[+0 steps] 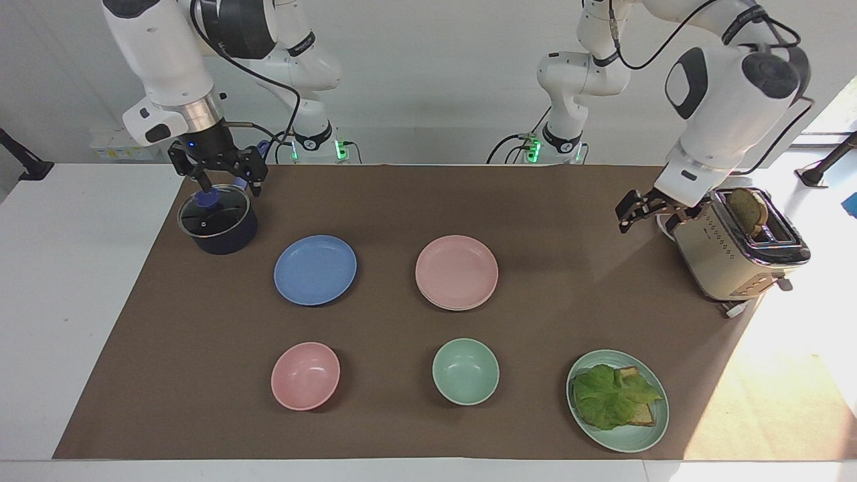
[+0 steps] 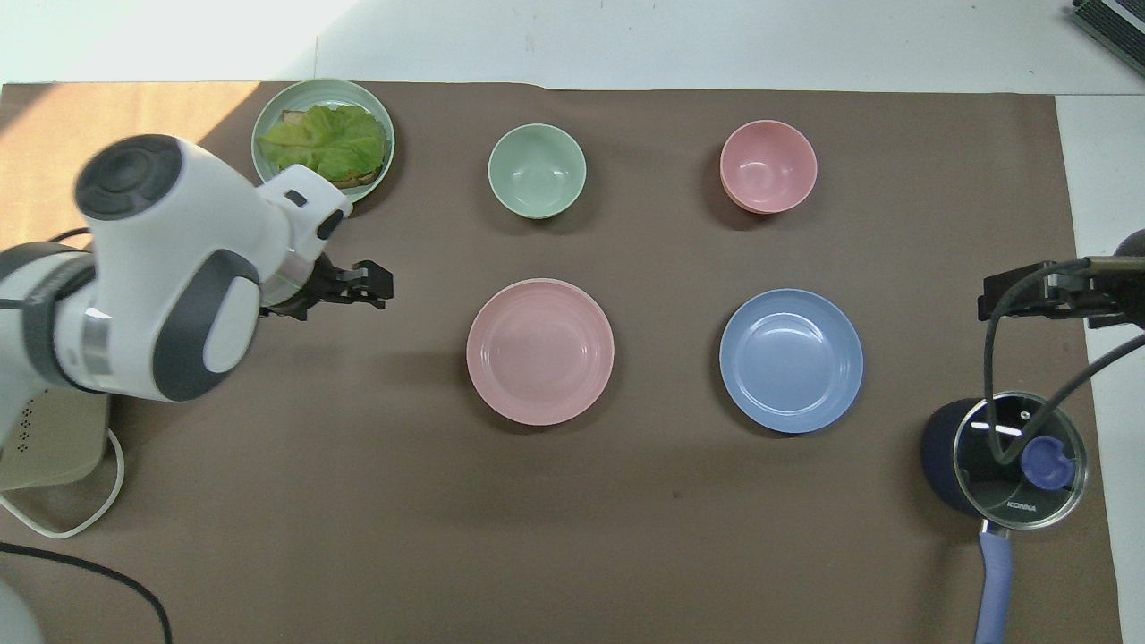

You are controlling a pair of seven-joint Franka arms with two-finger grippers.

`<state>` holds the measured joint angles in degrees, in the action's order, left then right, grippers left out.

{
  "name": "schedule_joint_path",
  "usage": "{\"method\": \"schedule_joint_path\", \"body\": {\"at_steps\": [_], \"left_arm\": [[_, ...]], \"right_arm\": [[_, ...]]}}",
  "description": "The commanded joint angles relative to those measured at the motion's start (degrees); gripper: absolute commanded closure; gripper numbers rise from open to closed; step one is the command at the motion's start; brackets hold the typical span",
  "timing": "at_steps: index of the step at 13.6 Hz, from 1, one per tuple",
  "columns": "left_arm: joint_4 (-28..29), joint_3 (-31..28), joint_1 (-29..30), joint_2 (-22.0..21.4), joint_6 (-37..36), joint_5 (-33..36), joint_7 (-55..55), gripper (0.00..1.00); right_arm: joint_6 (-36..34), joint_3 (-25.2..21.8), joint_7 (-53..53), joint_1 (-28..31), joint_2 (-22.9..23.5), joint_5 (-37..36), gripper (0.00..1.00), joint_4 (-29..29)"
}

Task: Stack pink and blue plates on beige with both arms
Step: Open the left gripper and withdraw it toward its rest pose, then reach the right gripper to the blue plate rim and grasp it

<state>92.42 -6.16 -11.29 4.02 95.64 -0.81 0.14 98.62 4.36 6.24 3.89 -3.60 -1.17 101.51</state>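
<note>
The pink plate (image 1: 456, 270) (image 2: 540, 351) lies flat on the beige plate (image 1: 462, 308) in the middle of the mat; only a thin beige rim shows under it. Beside this pair, toward the right arm's end, the blue plate (image 1: 315, 270) (image 2: 792, 360) rests alone on the mat. My left gripper (image 1: 637, 215) (image 2: 385, 284) hangs open and empty in the air next to the toaster, well away from the plates. My right gripper (image 1: 229, 185) hovers open and empty high above the table near the pot.
A dark blue pot (image 1: 217, 224) with a glass lid stands at the right arm's end. A cream toaster (image 1: 733, 244) holding bread stands at the left arm's end. Farther from the robots lie a pink bowl (image 1: 305, 375), a green bowl (image 1: 465, 371) and a green plate (image 1: 626, 438) with lettuce and toast.
</note>
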Motion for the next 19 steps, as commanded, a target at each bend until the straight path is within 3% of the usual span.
{"method": "schedule_joint_path", "body": {"at_steps": [1,5,7,10,15,18,19], "left_arm": [[-1.5,0.3,0.0,-2.1,-2.5,1.4,1.7,0.0],[-0.9,-0.5,1.0,-3.0,-1.0,0.7,0.6,0.0],[-0.3,-0.5,2.1,-3.1,0.7,0.1,1.4,0.0],[0.2,-0.5,2.8,-2.5,2.1,-0.1,3.7,0.0],[0.2,-0.5,3.6,-2.4,2.6,-0.1,3.4,0.0],[0.1,-0.5,3.7,-2.4,1.7,-0.1,3.0,0.0],[0.1,-0.5,3.8,-2.4,1.6,-0.1,3.0,0.0]], "right_arm": [[6.0,0.3,-1.2,0.6,-2.2,2.4,0.0,8.2],[25.2,0.1,-10.9,3.0,-2.2,9.6,0.0,24.0],[32.4,0.1,-15.4,4.2,-1.8,12.1,0.0,29.2],[37.1,0.1,-20.5,6.0,3.1,20.1,0.03,29.4],[40.5,0.1,-22.3,6.6,8.8,26.0,0.09,30.0],[40.3,0.1,-25.8,6.9,10.6,30.2,0.26,30.5],[39.6,0.1,-26.0,7.1,10.5,30.3,0.42,30.5]]}}
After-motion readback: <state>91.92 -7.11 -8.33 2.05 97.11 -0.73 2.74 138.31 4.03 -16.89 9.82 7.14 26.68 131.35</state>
